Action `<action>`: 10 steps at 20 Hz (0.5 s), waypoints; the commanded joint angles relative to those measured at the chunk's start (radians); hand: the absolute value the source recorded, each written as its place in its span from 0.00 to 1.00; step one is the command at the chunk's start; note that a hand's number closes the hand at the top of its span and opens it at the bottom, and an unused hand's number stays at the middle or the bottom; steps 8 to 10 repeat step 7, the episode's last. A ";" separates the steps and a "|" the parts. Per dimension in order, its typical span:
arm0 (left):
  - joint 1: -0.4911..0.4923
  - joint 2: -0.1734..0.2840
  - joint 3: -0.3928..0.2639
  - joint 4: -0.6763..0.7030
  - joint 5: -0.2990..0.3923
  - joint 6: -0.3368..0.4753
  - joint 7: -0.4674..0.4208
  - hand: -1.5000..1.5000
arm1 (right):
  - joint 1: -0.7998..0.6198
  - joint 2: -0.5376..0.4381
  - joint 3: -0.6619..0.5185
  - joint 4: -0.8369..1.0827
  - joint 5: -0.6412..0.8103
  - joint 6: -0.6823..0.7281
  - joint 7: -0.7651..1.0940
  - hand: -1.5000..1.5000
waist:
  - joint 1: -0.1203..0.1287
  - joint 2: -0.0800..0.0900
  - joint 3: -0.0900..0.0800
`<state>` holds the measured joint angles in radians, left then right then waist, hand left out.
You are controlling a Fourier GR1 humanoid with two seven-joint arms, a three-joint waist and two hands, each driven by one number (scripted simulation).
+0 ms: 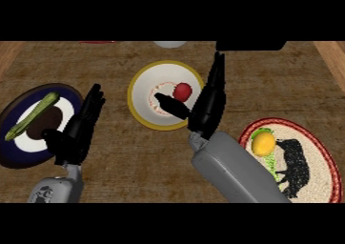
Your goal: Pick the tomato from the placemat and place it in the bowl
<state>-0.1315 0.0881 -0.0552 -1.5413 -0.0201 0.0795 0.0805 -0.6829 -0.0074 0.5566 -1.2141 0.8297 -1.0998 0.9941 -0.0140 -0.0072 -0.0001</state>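
The red tomato (182, 90) lies inside the yellow-rimmed white bowl (138, 95) at the counter's middle. My right hand (203, 116) hovers over the bowl's right side, open, with its fingers straight and pointing away from me and its thumb stretched left across the bowl. The tomato sits in the gap between thumb and fingers, and neither curls round it. The round placemat (317, 159), beige with a red border and a black animal print, lies at the right. My left hand (75, 133) rests open at the left, fingers up.
A yellow fruit (263, 143) sits on the placemat with a green strip beside it. A dark blue plate (17, 157) at the left holds a green zucchini (36, 113). A white object (169, 44) and a black one (250, 45) stand at the counter's far edge.
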 commanded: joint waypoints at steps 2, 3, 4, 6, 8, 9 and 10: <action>0.028 0.006 0.010 -0.008 0.009 -0.023 -0.020 0.50 | 0.179 0.007 0.031 -0.218 0.075 0.019 -0.003 0.00 | 0.009 0.004 0.000; 0.023 0.006 0.012 -0.018 0.019 -0.032 -0.018 0.50 | 0.216 0.007 0.058 -0.232 0.085 0.014 0.003 0.00 | 0.011 0.005 0.000; -0.095 -0.013 0.030 0.079 0.000 -0.002 0.001 0.50 | 0.173 0.007 0.022 -0.199 0.045 0.036 -0.039 0.00 | 0.011 0.007 0.000; 0.034 -0.003 -0.011 -0.023 -0.007 -0.031 -0.016 0.50 | 0.283 0.007 0.096 -0.271 0.117 0.016 -0.011 0.00 | 0.014 0.005 0.000; 0.022 -0.035 -0.032 -0.018 -0.041 0.014 -0.013 0.50 | 0.305 0.007 0.122 -0.293 0.181 0.017 0.052 0.00 | 0.012 0.004 0.000; 0.022 -0.035 -0.032 -0.018 -0.041 0.014 -0.013 0.50 | 0.305 0.007 0.122 -0.293 0.181 0.017 0.052 0.00 | 0.012 0.004 0.000; 0.022 -0.035 -0.032 -0.018 -0.041 0.014 -0.013 0.50 | 0.305 0.007 0.122 -0.293 0.181 0.017 0.052 0.00 | 0.012 0.004 0.000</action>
